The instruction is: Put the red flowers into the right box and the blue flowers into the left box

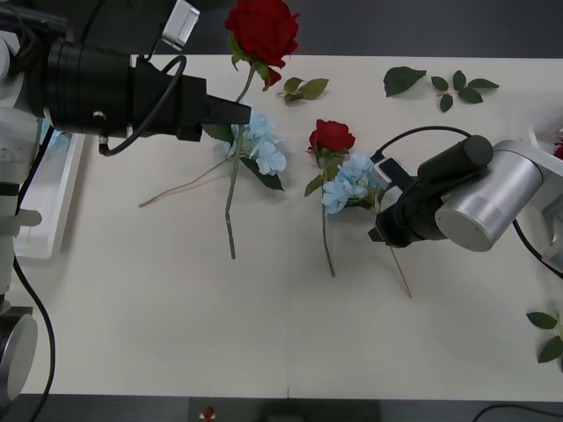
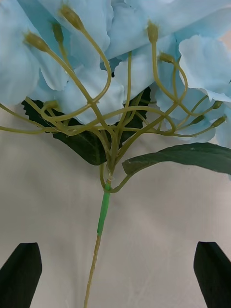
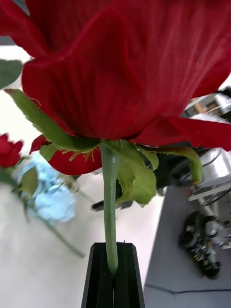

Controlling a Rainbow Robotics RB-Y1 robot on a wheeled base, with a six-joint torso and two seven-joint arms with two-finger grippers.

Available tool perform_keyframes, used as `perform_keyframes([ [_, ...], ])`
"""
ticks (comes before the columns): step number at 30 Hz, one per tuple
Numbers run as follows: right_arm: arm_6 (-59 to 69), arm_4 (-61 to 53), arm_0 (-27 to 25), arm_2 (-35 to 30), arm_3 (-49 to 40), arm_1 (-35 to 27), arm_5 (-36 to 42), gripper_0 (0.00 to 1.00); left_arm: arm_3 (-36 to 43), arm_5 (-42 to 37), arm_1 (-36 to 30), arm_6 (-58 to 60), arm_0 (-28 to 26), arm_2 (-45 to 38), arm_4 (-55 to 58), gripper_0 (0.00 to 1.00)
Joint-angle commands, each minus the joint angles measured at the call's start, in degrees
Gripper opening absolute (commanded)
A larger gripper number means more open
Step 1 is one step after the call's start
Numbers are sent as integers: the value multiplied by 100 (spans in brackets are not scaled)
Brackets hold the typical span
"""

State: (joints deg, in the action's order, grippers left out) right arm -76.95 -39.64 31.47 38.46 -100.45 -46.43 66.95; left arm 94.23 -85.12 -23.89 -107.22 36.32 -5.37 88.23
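Note:
My left gripper [image 1: 244, 112] [image 3: 114, 281] is shut on the stem of a red flower [image 1: 262, 28] [image 3: 125, 72], held raised above the table's far side, bloom up. A blue flower [image 1: 261, 148] lies on the table just below it. My right gripper [image 1: 380, 204] [image 2: 115, 276] is open and low over a second blue flower [image 1: 352, 180] [image 2: 115, 53], one finger on each side of its stem [image 2: 102, 216] and not touching it. Another red flower [image 1: 332, 136] lies beside that blue one. The left box [image 1: 48, 220] is at the left edge, the right box [image 1: 552, 211] partly seen at the right edge.
Loose green leaf sprigs lie at the far side [image 1: 303, 88] [image 1: 403, 79] [image 1: 462, 90] and near the right front [image 1: 550, 338]. The front half of the white table [image 1: 220, 334] is bare. Stems of the lying flowers reach toward the table's front, the left blue one's also to the left.

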Motion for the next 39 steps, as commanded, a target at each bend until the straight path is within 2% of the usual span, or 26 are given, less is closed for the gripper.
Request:
perform_keyframes([
  [1,127,-123,105,22,-151,-173,-69,92,-106,242,-125,17,297,-122,414,0],
  [5,110,-527,105,22,-353,-516,-244,92,-212,365,-142,25,393,-122,634,0],
  [11,-48,-1600,88,-22,-748,-1413,-719,93,-458,417,-151,25,525,-122,968,0],
  [15,-866,-2522,-53,-383,-661,-1738,-1000,93,-458,426,-151,17,543,-113,985,0],
  [21,-2668,-4843,-422,-1209,34,-1975,-1018,93,-458,453,-151,8,543,-113,1056,0],
  [23,-3485,-5792,-536,-1420,456,-1984,-921,93,-458,453,-151,8,543,-113,1056,0],
  [29,-5498,-7550,-650,-1833,1422,-1966,-209,93,-458,453,-151,8,543,-113,1056,0],
  [39,-7449,-9571,-677,-1947,2407,-1738,652,93,-458,453,-151,8,543,-113,1056,0],
])
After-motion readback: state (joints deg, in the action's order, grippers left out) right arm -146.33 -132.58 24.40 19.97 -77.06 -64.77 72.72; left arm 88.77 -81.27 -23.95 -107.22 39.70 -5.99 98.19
